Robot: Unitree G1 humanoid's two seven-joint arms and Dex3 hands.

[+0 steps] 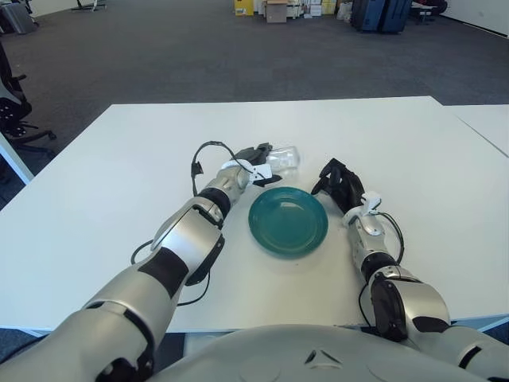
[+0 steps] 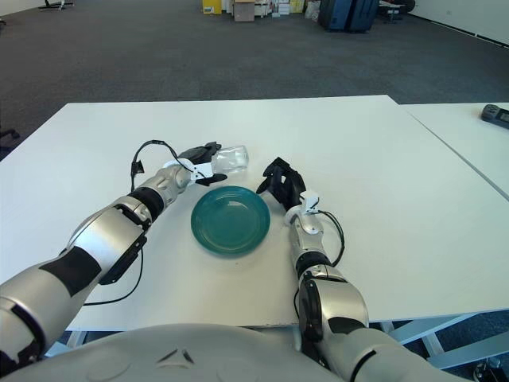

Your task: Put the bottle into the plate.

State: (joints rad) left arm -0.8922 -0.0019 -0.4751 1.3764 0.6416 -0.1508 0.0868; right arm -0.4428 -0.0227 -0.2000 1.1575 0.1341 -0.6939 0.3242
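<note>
Presently listed: one clear plastic bottle [image 1: 284,159], lying on its side on the white surface [image 1: 119,183], just beyond the round teal plate [image 1: 288,220]. The left hand [image 1: 256,157] is closed around the bottle's near end, seemingly so it can be lifted across the rim. The right hand [image 1: 338,182] is shown beside the plate's right edge with fingers curled, nothing held. Ample bare room is seen on all sides; the far edge is well apart.
</note>
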